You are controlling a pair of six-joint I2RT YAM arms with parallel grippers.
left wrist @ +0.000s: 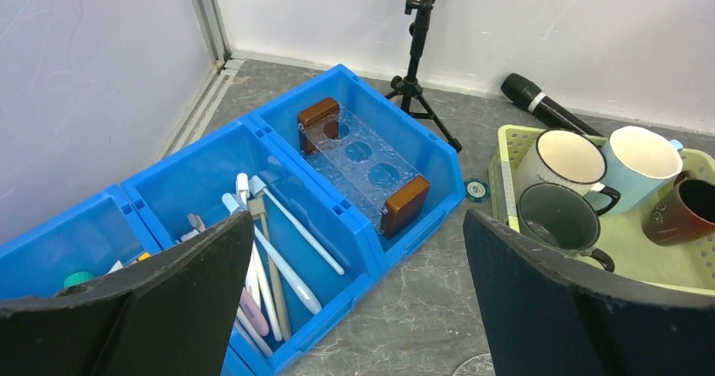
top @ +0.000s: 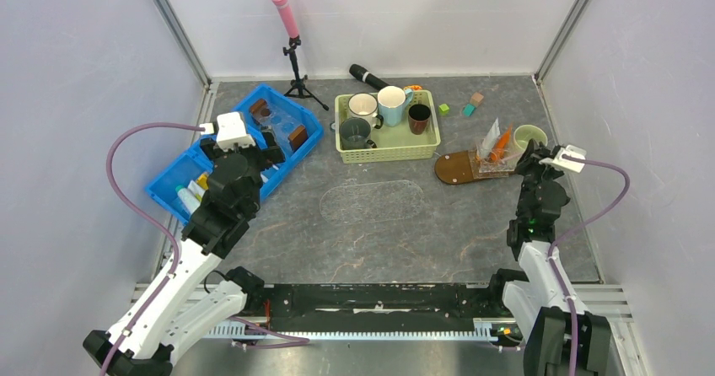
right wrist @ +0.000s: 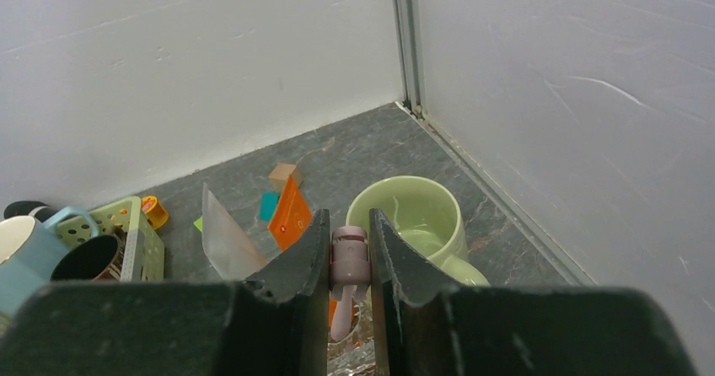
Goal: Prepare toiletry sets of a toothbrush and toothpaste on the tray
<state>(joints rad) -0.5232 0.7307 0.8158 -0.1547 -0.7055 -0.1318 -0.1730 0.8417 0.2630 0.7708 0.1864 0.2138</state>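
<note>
Pale white walls (top: pixel 379 13), aluminium corner posts (top: pixel 173 26), dark grey tabletop (top: pixel 379 249) (faintly veined), even light

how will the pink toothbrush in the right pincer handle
The pale pink toothbrush looks slim and straight, so probably stiff and light. The right pincer pinches it near one end, so it may pivot or slip if bumped.

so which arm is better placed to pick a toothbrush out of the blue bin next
Left. The left gripper hangs over the blue bin, jaws open, toothbrushes just ahead in its middle compartment. The right gripper is by the tray, jaws shut on a pale pink piece.
</note>
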